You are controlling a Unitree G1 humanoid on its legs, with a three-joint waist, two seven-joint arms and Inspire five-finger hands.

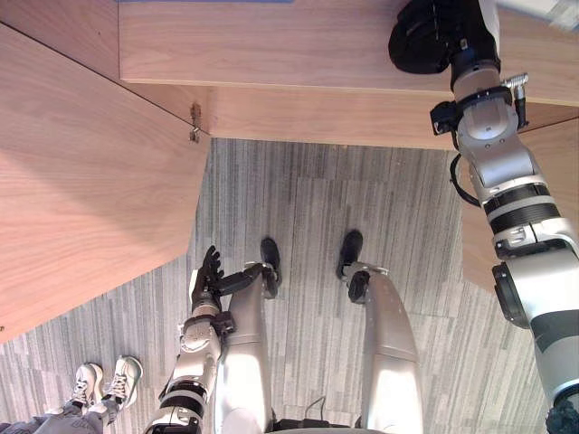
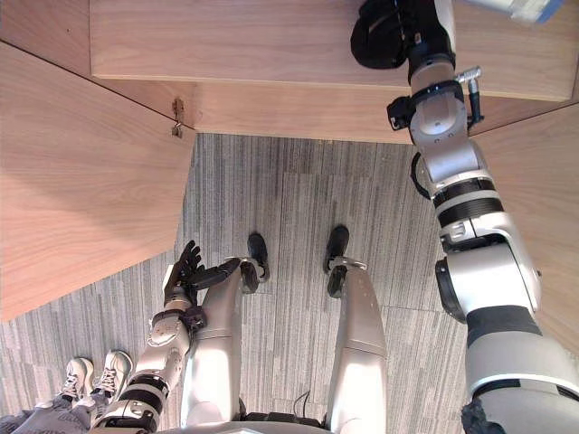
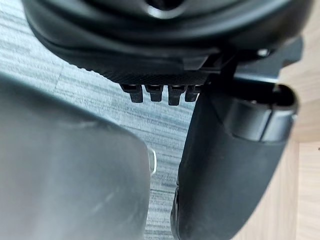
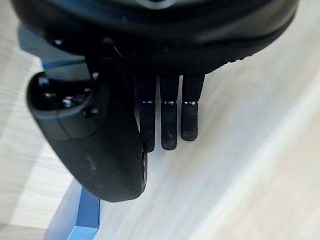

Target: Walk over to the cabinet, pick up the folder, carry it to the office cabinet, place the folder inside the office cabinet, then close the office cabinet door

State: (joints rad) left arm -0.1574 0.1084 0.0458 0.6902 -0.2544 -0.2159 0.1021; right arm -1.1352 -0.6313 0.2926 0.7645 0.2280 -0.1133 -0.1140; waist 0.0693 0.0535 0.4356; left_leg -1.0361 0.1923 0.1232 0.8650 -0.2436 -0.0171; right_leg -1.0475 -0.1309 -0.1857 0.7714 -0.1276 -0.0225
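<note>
My right hand (image 1: 432, 36) reaches up onto the wooden cabinet shelf (image 1: 271, 45). In the right wrist view its fingers (image 4: 169, 125) are straight over the wood and hold nothing. The edge of a blue folder (image 4: 82, 216) lies flat on the shelf beside the thumb, and I cannot tell whether the hand touches it. A pale blue corner (image 2: 523, 7) shows past the hand at the back of the shelf. My left hand (image 1: 206, 276) hangs open by my left side, low over the floor.
The open cabinet door (image 1: 81, 181) juts out on the left, hinged (image 1: 194, 122) at the shelf's corner. Another wooden panel (image 1: 556, 172) stands on the right behind my arm. Grey striped carpet (image 1: 317, 208) lies between them. A person's white shoes (image 1: 104, 380) stand at the lower left.
</note>
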